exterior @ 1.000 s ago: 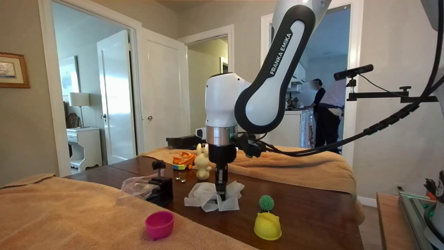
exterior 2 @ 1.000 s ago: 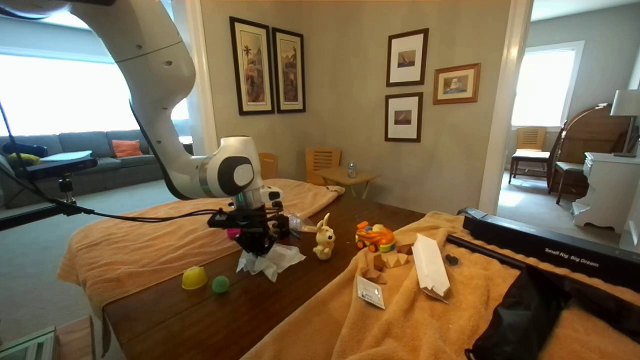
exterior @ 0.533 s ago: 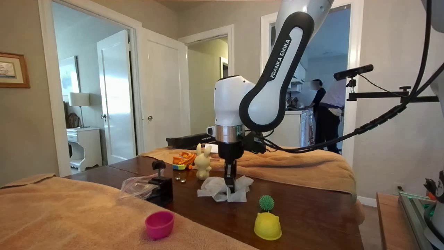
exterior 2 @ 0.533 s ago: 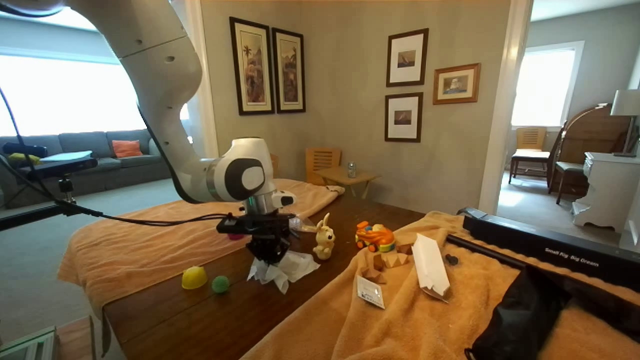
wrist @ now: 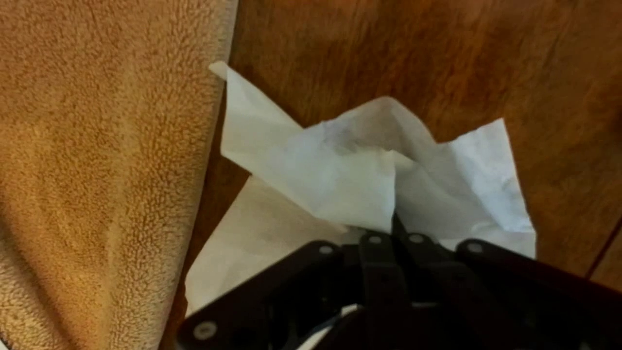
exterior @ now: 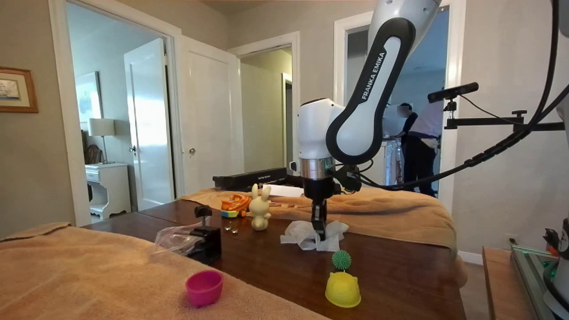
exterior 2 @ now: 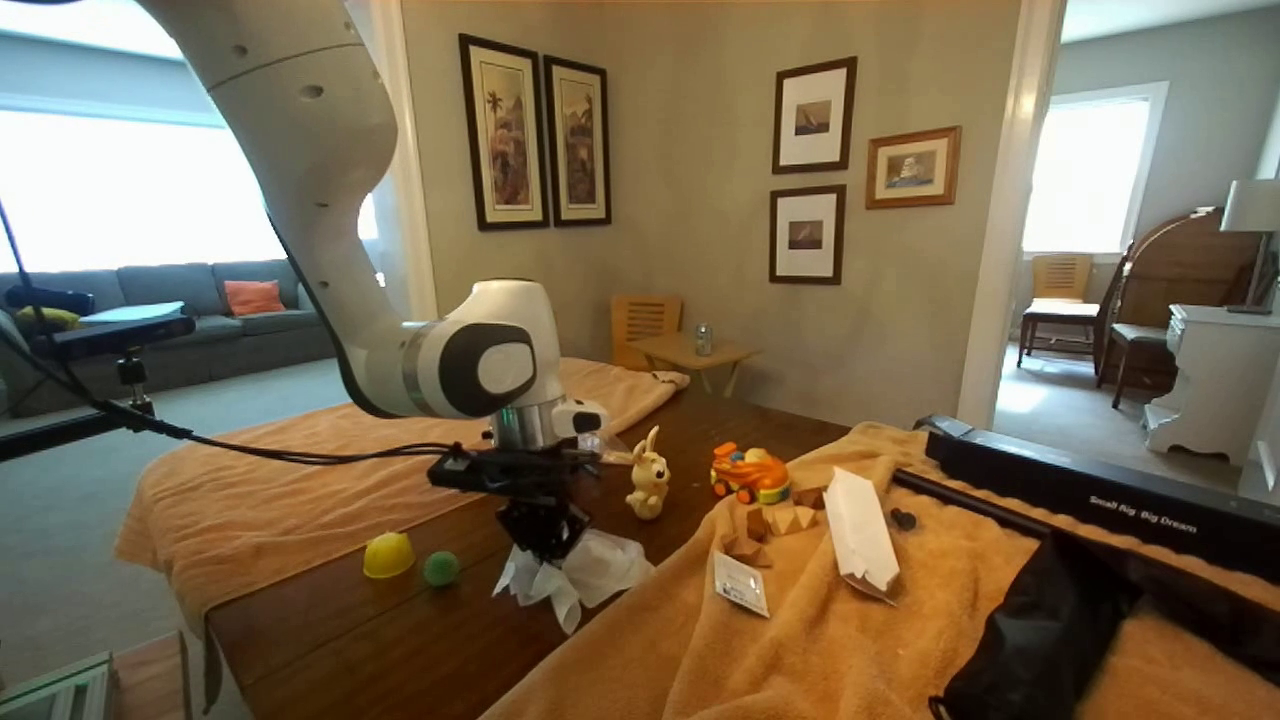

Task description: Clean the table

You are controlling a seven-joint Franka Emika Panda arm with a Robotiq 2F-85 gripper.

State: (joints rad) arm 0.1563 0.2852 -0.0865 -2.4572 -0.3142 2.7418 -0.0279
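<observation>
One gripper points downward at the table, the dark wooden surface between a near towel and a far towel, both tan. The jaws are together, clamped on a crumpled white sheet. The sheet lies spread around the jaw tips on the table; in the wrist view, one corner crosses the far towel's edge. In an exterior view, a green spiked ball lies on the sheet's near side, with a yellow cup nearer and just beside it. A rabbit figure stands upright left of the sheet; an orange toy vehicle is farther left. At left, a black clamp stands beside a clear bag. A magenta bowl rests on the near towel.
</observation>
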